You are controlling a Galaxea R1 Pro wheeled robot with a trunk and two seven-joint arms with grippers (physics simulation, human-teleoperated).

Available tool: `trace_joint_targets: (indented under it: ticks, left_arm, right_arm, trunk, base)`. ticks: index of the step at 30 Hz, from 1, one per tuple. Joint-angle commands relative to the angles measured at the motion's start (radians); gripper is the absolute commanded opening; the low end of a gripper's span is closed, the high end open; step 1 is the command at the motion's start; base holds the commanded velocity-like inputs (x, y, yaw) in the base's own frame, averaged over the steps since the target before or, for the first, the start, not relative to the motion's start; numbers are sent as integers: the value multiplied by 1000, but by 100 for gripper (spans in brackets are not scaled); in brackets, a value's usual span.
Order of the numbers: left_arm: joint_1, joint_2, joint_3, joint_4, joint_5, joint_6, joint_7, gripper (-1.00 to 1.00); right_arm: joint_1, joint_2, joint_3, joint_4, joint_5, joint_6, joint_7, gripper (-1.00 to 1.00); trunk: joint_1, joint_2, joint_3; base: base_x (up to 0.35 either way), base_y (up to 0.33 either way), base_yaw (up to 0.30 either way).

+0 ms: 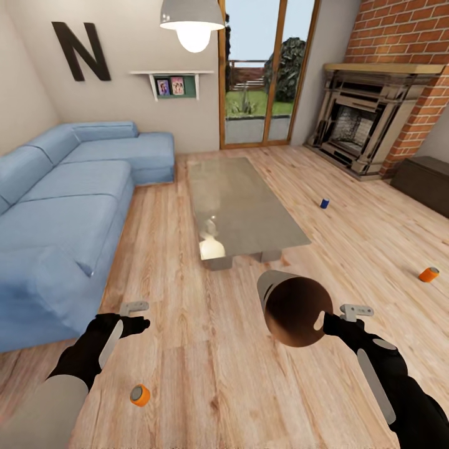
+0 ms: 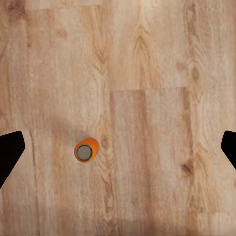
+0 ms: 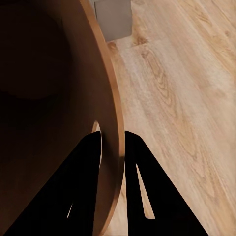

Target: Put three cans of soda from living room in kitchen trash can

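Head view: right end effector [image 1: 325,322] pinches the tash can's [image 1: 293,310] rim, while the spread left end effector [image 1: 138,317] hovers above an orange can [image 1: 140,395].

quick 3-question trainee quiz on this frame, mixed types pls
1. True or false: the right hand grips the bin by its rim.
2. How many cans lie on the floor in the head view?
3. Which can is below the open left hand? A) blue can B) near orange can C) far orange can

Key:
1. True; one finger inside the wall, one outside.
2. Three: two orange, one blue.
3. B; the left wrist view looks straight down on it, between the fingers.
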Motion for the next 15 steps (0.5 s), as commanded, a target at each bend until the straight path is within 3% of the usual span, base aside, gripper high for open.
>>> trace_joint_targets:
  ticks: [1,15]
  left_arm:
    - [0,0,0,0,0,0,0,100]
    - [0,2,6,0,1,-12,3,100]
  right_arm:
    - [-1,0,0,-1,-9,0,7,-100]
    - [-1,0,2,0,-9,0,7,-100]
  trunk:
    - [0,0,-2]
    - [0,0,-24]
  base:
    - [0,0,0]
    - [0,0,0]
